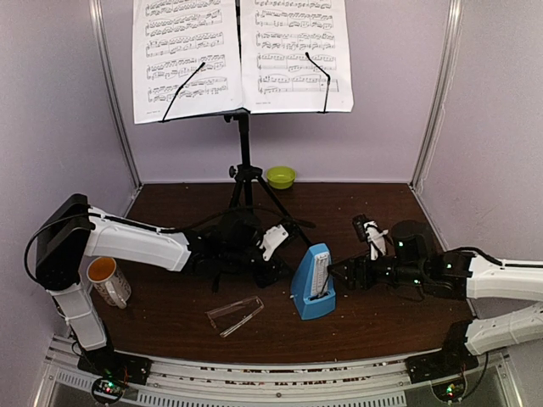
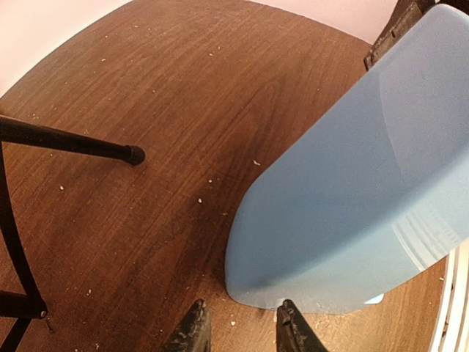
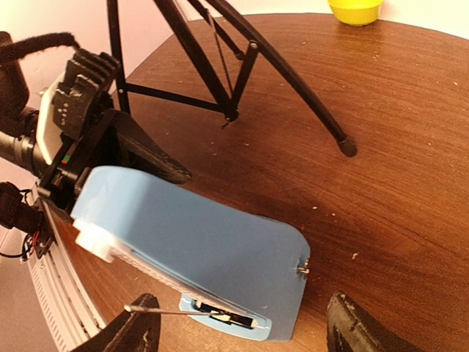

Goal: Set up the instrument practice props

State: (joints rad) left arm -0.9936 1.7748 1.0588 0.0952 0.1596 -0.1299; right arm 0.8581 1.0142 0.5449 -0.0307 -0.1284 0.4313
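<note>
The right claw (image 1: pixel 341 274) stands wide open, empty, just right of the blue metronome (image 1: pixel 314 284) at lower centre. The left claw (image 2: pixel 242 334) is slightly parted, holding nothing, just beside it. The clear cover (image 1: pixel 235 314) lies off to the lower left. At the top, the pages (image 1: pixel 242 55) sit on the stand (image 1: pixel 244 170). Little seems left to do.

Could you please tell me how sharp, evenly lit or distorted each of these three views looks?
Top external: evenly lit and sharp, the sheet-music pages bright yet legible. Left wrist: strong fisheye curving the table edge; the close metronome looks soft, with a faint sheen. Right wrist: same curved distortion, focus fairly crisp.
</note>
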